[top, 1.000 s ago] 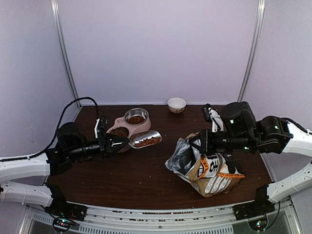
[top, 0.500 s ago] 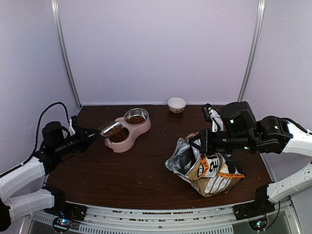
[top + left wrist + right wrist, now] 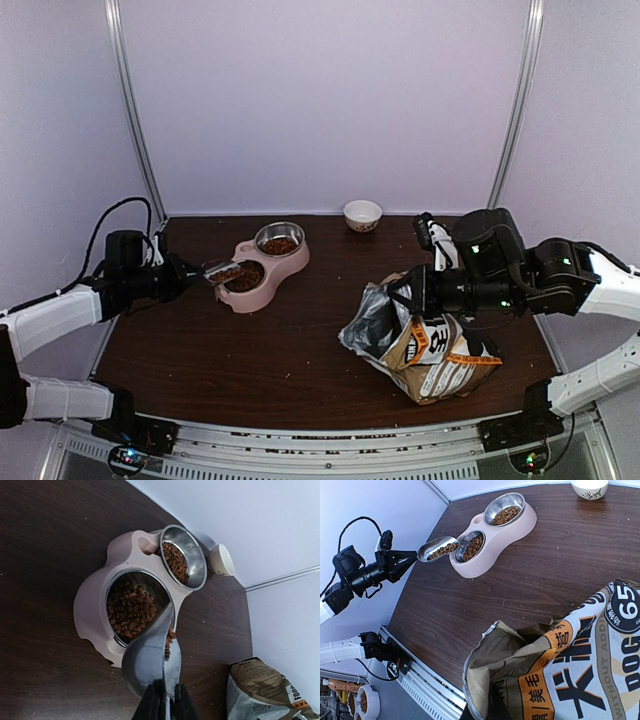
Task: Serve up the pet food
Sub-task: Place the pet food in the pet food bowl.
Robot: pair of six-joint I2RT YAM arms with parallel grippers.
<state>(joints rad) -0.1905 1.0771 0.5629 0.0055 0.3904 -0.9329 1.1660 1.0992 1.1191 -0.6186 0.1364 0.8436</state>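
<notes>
Back from the bag [image 3: 432, 352], now tipping the scoop [image 3: 222, 271] pinched tight in the left claw [image 3: 192, 273]: pet food [image 3: 442, 550] sliding just ahead into the near bowl of the feeder [image 3: 270, 293]. Right claw [image 3: 408, 296] clamped on the bag rim.

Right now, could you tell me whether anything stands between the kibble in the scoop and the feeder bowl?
Nothing visible does. The left gripper holds the scoop, kibble inside, with its lip at the rim of the feeder's nearer bowl, whose top is uncovered.
</notes>
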